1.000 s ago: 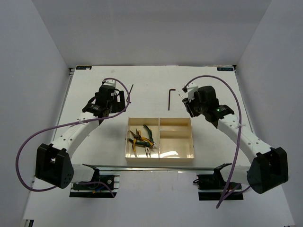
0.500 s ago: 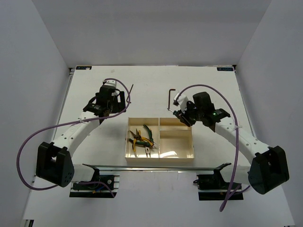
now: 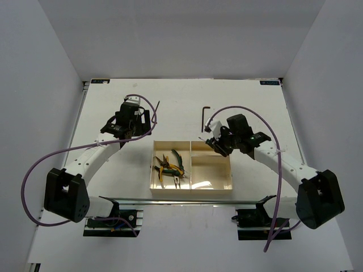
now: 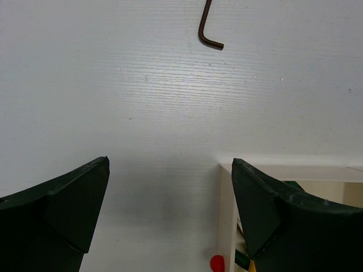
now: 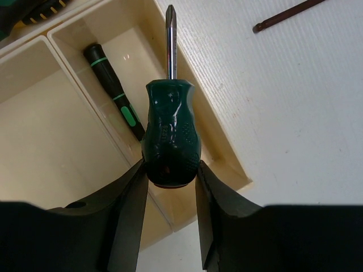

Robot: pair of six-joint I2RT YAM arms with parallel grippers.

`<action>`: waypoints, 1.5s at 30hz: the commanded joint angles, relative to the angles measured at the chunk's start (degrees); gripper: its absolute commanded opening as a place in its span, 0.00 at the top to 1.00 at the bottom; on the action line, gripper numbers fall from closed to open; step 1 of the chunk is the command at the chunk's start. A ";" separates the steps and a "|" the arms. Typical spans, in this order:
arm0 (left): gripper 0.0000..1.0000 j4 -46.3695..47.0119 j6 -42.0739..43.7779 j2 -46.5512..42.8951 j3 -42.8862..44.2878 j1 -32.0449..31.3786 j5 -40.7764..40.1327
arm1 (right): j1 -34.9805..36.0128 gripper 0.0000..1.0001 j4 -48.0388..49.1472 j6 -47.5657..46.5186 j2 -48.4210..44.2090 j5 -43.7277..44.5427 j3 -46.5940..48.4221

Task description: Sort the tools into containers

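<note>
The cream tray (image 3: 221,187) lies at the table's middle; its large left compartment holds yellow- and green-handled pliers (image 3: 169,165). My right gripper (image 5: 170,181) is shut on a green-handled screwdriver (image 5: 170,130) and holds it over the tray's far small compartment, where another green-banded screwdriver (image 5: 116,93) lies. In the top view the right gripper (image 3: 213,143) is at the tray's far rim. My left gripper (image 4: 170,215) is open and empty over bare table by the tray's far left corner (image 4: 226,170); the top view shows the left gripper (image 3: 140,127) too.
One dark hex key (image 3: 204,118) lies beyond the tray, also in the right wrist view (image 5: 289,14). Another hex key (image 4: 207,28) lies ahead of the left gripper, thin in the top view (image 3: 155,112). A red tip (image 4: 216,263) shows beside the tray wall.
My right arm has swung left and toward the tray, carrying the screwdriver from beside the hex key to over the tray's far compartment. The left arm has hardly moved.
</note>
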 commanded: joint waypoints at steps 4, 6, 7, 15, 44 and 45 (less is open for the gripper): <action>0.02 0.03 0.52 0.15 0.03 0.14 0.62 | 0.85 0.94 0.60 -2.21 -0.24 -0.08 -1.27; 0.02 0.03 0.52 0.24 -0.06 0.14 0.70 | 1.20 0.93 0.69 -2.30 -0.07 1.06 -1.53; 0.02 0.03 0.61 0.50 0.02 0.14 0.79 | 1.20 0.91 0.60 -2.56 0.02 1.24 -1.62; 0.02 -0.23 0.61 1.38 0.46 0.14 1.41 | 1.73 0.76 0.86 -1.77 1.61 3.17 -1.10; 0.02 -0.85 0.61 1.91 0.90 0.14 1.50 | 0.95 0.42 6.75 7.45 -6.21 7.99 -0.30; 0.02 -0.76 0.70 1.91 0.82 0.14 1.50 | 1.89 0.42 8.75 8.50 -6.56 9.40 -0.48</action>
